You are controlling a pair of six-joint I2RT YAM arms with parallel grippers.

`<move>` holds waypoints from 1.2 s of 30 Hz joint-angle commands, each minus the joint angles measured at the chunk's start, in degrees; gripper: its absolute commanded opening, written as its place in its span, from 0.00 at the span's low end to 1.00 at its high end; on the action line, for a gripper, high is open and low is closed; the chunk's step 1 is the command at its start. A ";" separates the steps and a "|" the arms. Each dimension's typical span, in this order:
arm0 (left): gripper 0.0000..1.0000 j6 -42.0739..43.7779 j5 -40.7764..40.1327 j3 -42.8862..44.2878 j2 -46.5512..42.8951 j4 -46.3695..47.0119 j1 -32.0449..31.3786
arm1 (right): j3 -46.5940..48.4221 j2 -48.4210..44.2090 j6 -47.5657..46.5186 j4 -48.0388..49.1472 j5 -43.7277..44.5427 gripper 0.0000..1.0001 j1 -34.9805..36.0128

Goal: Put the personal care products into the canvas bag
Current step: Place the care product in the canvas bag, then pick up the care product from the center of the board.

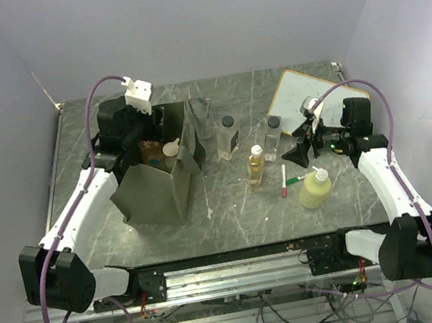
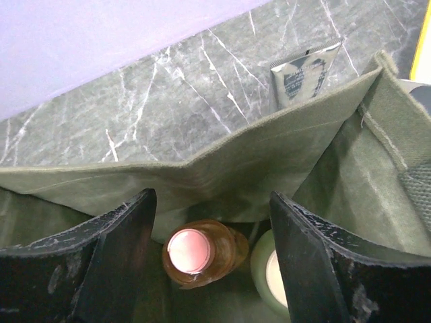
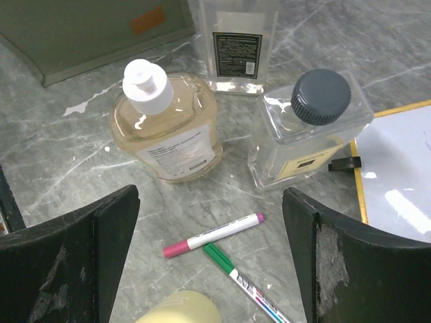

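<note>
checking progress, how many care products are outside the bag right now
5: tube behind the bag, clear bottle right of it, second clear bottle further right, amber bottle in front of them, pale yellow bottle near the right hand. Others may hide behind the bag.

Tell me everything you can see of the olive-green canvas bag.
The canvas bag is a boxy olive-green tote of stiff-looking fabric, standing upright and open on the left part of the grey veined table. Inside stand an amber bottle and a pale green bottle. The left claw hangs open in its mouth. A webbing strap shows on one side.
</note>
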 commanded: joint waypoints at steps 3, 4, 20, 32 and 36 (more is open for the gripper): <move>0.81 2.36 -3.00 6.80 -3.41 -7.31 -0.40 | 1.21 -2.10 3.79 2.98 4.38 0.88 -0.35; 0.83 2.54 -3.20 7.48 -3.80 -8.55 -0.40 | 1.66 -2.30 4.24 3.22 5.07 0.88 -0.35; 1.00 6.43 -6.46 14.32 -11.61 -22.32 -0.35 | 12.18 10.51 -3.51 2.39 13.51 1.00 3.70; 1.00 8.98 -3.18 14.05 -15.52 -23.85 -0.40 | 15.32 19.60 -6.88 3.53 18.76 1.00 10.12; 0.99 9.20 -2.46 14.03 -15.79 -24.00 -0.39 | 15.37 20.22 -7.68 4.39 20.18 1.00 11.04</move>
